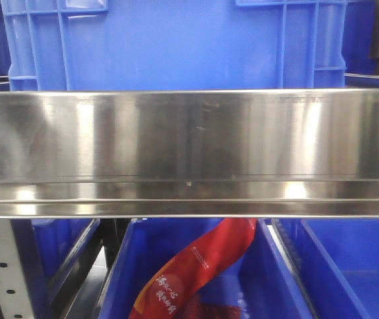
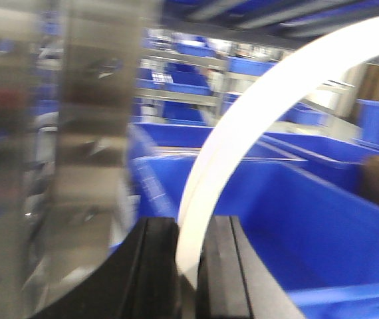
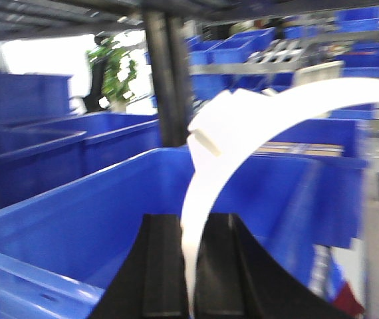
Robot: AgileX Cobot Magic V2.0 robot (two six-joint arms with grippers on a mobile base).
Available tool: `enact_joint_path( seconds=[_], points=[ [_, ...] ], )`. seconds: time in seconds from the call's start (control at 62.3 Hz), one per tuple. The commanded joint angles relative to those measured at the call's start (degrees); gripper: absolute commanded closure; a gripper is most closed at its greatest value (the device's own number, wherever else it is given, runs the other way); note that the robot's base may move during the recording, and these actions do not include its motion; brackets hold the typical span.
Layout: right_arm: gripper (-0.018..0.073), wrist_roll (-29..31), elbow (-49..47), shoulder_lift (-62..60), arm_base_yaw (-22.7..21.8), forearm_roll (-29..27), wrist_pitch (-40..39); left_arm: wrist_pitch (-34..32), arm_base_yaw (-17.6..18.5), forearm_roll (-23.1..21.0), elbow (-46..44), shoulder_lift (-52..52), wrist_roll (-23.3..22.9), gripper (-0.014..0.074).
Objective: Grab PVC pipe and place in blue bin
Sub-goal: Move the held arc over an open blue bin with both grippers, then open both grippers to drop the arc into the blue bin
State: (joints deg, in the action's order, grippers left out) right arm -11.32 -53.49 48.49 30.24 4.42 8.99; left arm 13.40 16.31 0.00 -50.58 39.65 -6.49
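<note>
Left wrist-mounted view: the left fingers (image 2: pixel 156 266), at bottom centre, are clamped on the white PVC pipe (image 2: pixel 256 113), which arcs toward the upper right with a blue bin (image 2: pixel 296 226) behind it. In the right wrist-mounted view, the right fingers (image 3: pixel 163 266) likewise pinch the pipe at bottom centre. The front-facing view shows a steel shelf rail (image 1: pixel 189 143) across the middle and a red bag (image 1: pixel 196 266) below.
</note>
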Motion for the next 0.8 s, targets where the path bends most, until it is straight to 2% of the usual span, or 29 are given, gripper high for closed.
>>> enact_joint_path(
  seconds=[0.0,0.112,0.209,0.481,0.561,0.674,0.786],
  points=[
    [0.0718,0.5,-4.2,5.9,2.5,2.0,-2.0,-1.0,4.5,0.8,-4.4,4.3,1.5,0.0707],
    [0.0718,0.5,-9.1,12.3,4.1,2.0,-0.6,-0.9,8.6,1.4,-10.0,12.2,1.6,0.0707],
    [0.0718,0.5,-14.0,17.5,4.8,1.8,1.9,-0.4,9.8,1.4,-15.9,19.3,1.6,0.0707],
    [0.0718,0.5,-26.3,29.6,4.9,-1.7,7.7,5.5,9.9,1.2,-35.5,39.7,1.6,0.0707],
    [0.0718,0.5,-30.1,32.9,4.9,-2.2,11.7,5.7,9.9,0.6,-39.8,44.0,1.6,0.0707],
    [0.0718,0.5,-33.8,36.1,4.9,-2.2,16.4,5.7,9.9,0.0,-42.4,48.4,1.6,0.0707],
    [0.0718,0.5,-34.9,37.6,4.9,-2.2,16.6,5.5,9.9,0.3,-42.6,50.3,1.6,0.0707]
  ],
)
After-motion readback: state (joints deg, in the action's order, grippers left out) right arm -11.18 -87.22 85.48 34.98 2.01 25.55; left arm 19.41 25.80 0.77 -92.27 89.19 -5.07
